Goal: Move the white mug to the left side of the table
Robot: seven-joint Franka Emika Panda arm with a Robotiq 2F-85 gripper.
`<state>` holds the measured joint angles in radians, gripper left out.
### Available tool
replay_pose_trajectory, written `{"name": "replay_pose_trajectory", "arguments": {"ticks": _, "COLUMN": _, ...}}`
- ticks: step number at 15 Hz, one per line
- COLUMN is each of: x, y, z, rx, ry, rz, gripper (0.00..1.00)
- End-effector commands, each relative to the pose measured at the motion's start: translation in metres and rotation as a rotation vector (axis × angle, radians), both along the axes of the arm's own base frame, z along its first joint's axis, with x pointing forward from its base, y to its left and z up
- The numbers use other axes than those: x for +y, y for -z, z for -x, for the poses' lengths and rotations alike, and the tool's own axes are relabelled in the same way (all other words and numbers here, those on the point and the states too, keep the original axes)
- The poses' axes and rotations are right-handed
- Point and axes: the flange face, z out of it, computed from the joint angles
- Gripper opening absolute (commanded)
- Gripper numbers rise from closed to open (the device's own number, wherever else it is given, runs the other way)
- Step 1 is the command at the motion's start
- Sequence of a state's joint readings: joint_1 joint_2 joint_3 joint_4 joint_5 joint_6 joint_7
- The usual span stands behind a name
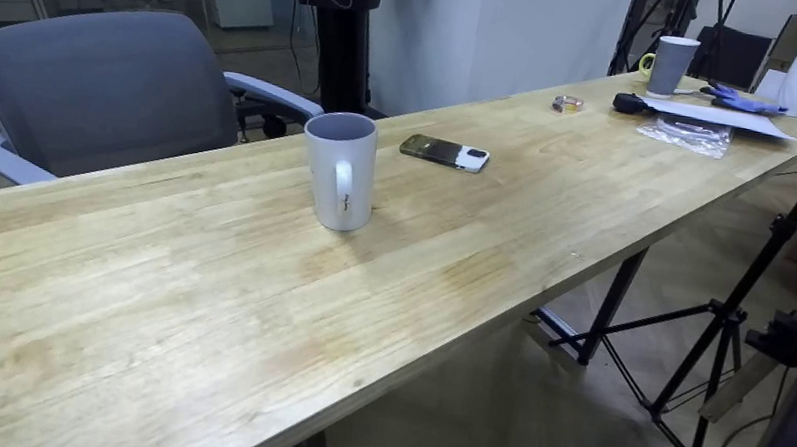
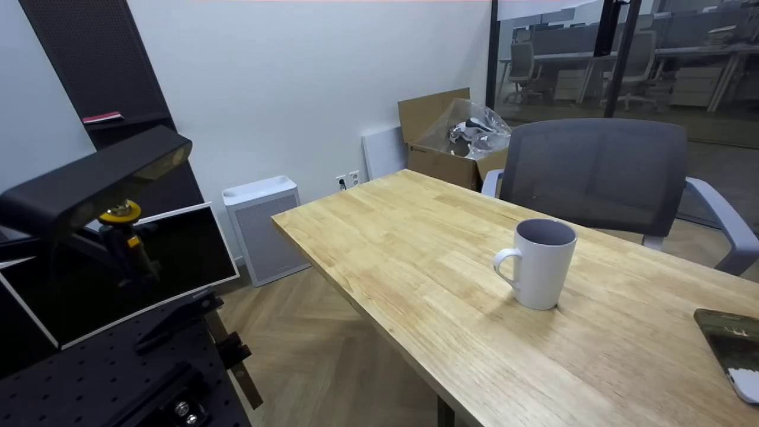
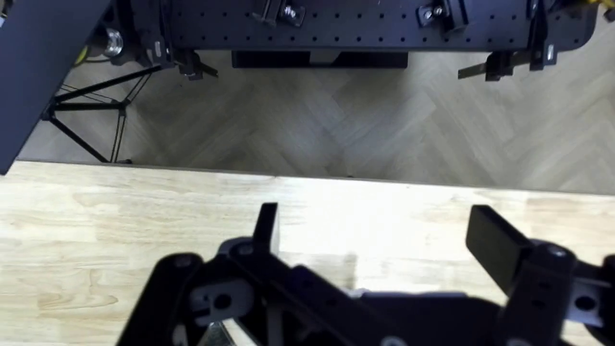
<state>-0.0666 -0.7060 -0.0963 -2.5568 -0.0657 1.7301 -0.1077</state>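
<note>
Illumination is bright on the long, light-wood plank table (image 3: 144, 211). In the wrist view, glare washes out the grain between the fingers of the black two-fingered gripper (image 3: 375, 214); the gripper renders dark and softly blurred. In both exterior views, the white, loop-handled, cylindrical ceramic mug (image 2: 545, 267) casts a faint, soft-edged shadow beside its base, and the brown herringbone floor (image 2: 308, 356) is dimmer than the table. In an exterior view, the glass-fronted office area (image 2: 570, 84) is dim and indistinct, and a thin pink line (image 2: 391, 0) borders the top of the smooth white wall (image 2: 296, 59).
</note>
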Motion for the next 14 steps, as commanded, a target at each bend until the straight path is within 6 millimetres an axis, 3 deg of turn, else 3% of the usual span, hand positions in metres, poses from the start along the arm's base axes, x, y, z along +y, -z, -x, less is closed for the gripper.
{"name": "replay_pose_trajectory", "arguments": {"ticks": 1, "x": -0.042, "y": 0.013, "z": -0.050, "rx": -0.065, "ry": 0.099, "rz": 0.013, "gripper": 1.00}}
{"name": "replay_pose_trajectory", "arguments": {"ticks": 4, "x": -0.067, "y": 0.024, "z": -0.095, "rx": -0.142, "ry": 0.154, "rz": 0.016, "gripper": 1.00}}
{"name": "replay_pose_trajectory", "arguments": {"ticks": 7, "x": -0.079, "y": 0.032, "z": -0.143, "rx": -0.173, "ry": 0.182, "rz": 0.026, "gripper": 1.00}}
{"name": "replay_pose_trajectory", "arguments": {"ticks": 14, "x": -0.077, "y": 0.059, "z": -0.252, "rx": -0.144, "ry": 0.219, "rz": 0.068, "gripper": 1.00}}
